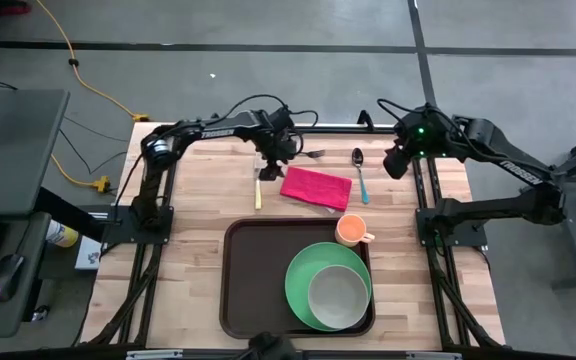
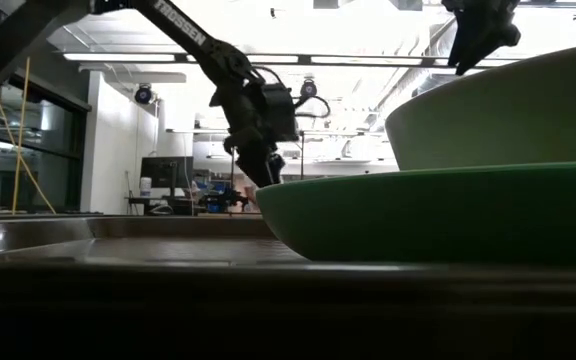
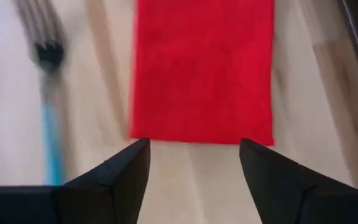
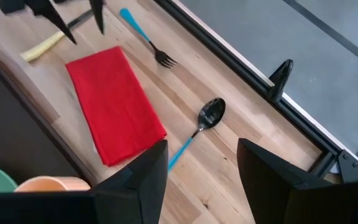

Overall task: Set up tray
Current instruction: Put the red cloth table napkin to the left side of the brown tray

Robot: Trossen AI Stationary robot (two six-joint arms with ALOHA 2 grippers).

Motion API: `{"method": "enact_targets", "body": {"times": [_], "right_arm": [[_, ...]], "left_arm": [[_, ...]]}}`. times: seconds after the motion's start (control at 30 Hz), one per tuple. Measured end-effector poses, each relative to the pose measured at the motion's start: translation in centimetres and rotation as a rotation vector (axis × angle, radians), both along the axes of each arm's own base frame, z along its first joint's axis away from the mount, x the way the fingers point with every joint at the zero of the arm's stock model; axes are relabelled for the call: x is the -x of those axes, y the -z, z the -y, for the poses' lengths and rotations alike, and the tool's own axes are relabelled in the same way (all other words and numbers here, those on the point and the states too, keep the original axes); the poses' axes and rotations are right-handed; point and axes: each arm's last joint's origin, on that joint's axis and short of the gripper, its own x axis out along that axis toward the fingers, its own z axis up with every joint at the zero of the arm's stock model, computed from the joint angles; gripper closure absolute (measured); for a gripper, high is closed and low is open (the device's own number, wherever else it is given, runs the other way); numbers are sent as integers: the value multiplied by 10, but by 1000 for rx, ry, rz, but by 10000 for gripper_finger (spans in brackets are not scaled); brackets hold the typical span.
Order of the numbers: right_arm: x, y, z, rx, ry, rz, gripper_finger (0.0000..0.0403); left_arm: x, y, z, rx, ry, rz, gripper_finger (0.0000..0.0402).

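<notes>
The dark brown tray (image 1: pixel 253 290) lies at the table's near middle. A green plate (image 1: pixel 303 290) with a pale bowl (image 1: pixel 339 295) in it sits on the tray's right part. An orange cup (image 1: pixel 352 231) stands at the tray's far right corner. A red napkin (image 1: pixel 316 187) lies flat beyond the tray, between a yellow-handled knife (image 1: pixel 258 192) and a blue-handled spoon (image 1: pixel 361 172). A blue-handled fork (image 1: pixel 313 153) lies farther back. My left gripper (image 3: pixel 194 143) hovers open over the napkin's (image 3: pixel 202 68) left end. My right gripper (image 4: pixel 202 144) is open, raised near the far right.
In the right wrist view the spoon (image 4: pixel 207 118), the fork (image 4: pixel 148 40) and the knife's yellow handle (image 4: pixel 42 46) lie around the napkin (image 4: pixel 114 106). The tray's left half (image 1: pixel 258 250) is bare. Bare wood shows left of the tray. A black frame edges the table's far side.
</notes>
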Motion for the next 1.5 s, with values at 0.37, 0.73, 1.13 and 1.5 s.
{"method": "enact_targets", "body": {"times": [0.37,0.73,1.13,1.5], "right_arm": [[-3,-2,0,-7,-26,39,233],[-3,-2,0,-22,-42,47,233],[-3,-2,0,-24,-45,48,233],[-3,-2,0,-20,-51,45,233]], "left_arm": [[-32,-4,-19,-10,-31,-38,130],[-52,15,-31,108,5,-187,132],[-58,18,-35,41,-9,-165,133],[-58,18,-34,68,3,-149,133]]}}
